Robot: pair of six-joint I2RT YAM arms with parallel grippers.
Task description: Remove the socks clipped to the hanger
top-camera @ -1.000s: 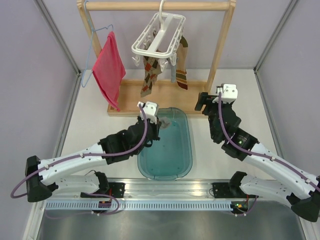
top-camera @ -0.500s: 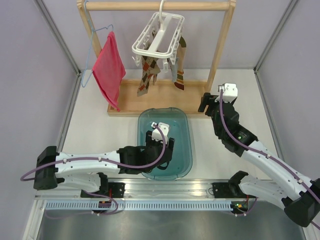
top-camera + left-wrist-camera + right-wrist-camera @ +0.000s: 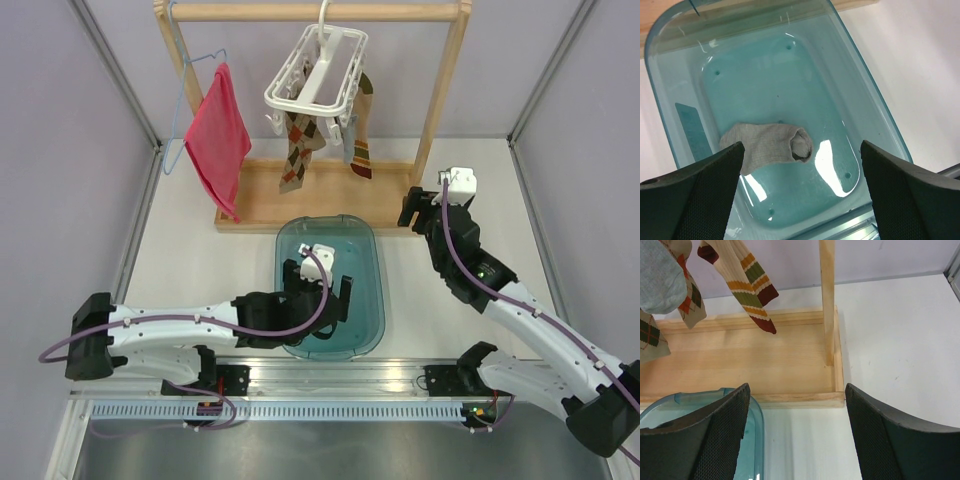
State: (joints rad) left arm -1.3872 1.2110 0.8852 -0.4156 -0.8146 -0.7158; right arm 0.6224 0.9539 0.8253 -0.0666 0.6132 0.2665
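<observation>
obstacle: rack post (image 3: 827, 300) | free: gap between post and socks (image 3: 747, 275)

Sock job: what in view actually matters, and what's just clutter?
Job: white clip hanger; clipped socks; grey sock, already in the teal bin.
Clutter: red cloth; blue wire hanger; wooden rack.

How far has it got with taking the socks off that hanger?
Done: one grey sock lies in the bin. In hand: nothing; the left gripper hangs open above that sock, and the right gripper is open too, facing the rack base. Left: several socks, argyle, striped and grey, hang clipped to the hanger.
</observation>
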